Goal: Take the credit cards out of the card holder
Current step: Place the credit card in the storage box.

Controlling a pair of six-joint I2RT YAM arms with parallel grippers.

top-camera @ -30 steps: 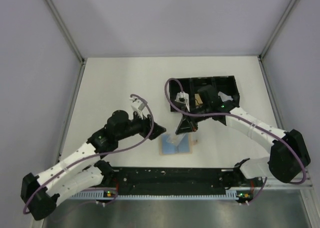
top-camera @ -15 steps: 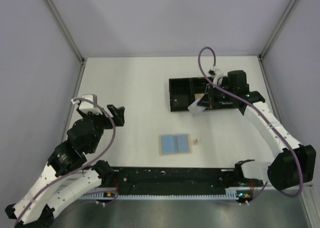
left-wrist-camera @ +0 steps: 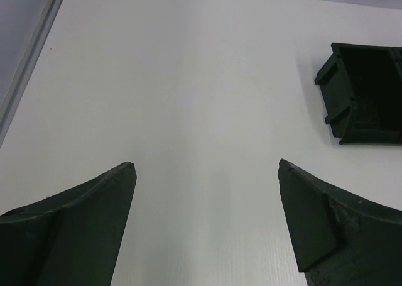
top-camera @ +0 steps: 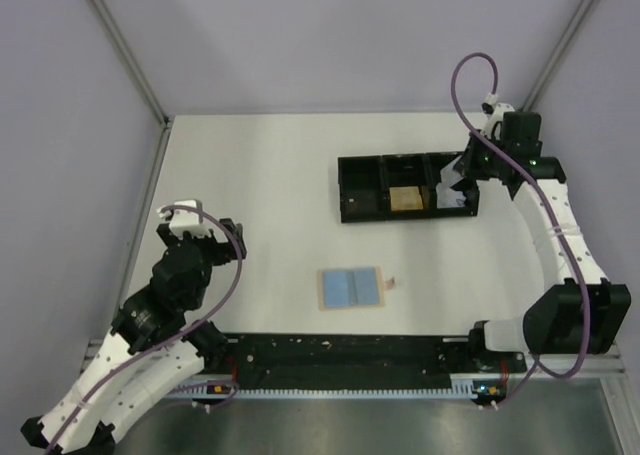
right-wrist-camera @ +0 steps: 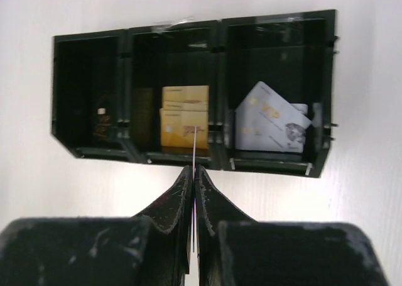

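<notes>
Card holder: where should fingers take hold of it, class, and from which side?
The card holder lies open and flat on the table, nothing raised: probably pinch its tan border at one short edge, coming in low from that side.

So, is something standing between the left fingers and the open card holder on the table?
Nothing visible does. The left fingers stand open at the table's left side, and only bare surface lies between them and the card holder. The black tray sits farther back, off that line.
</notes>
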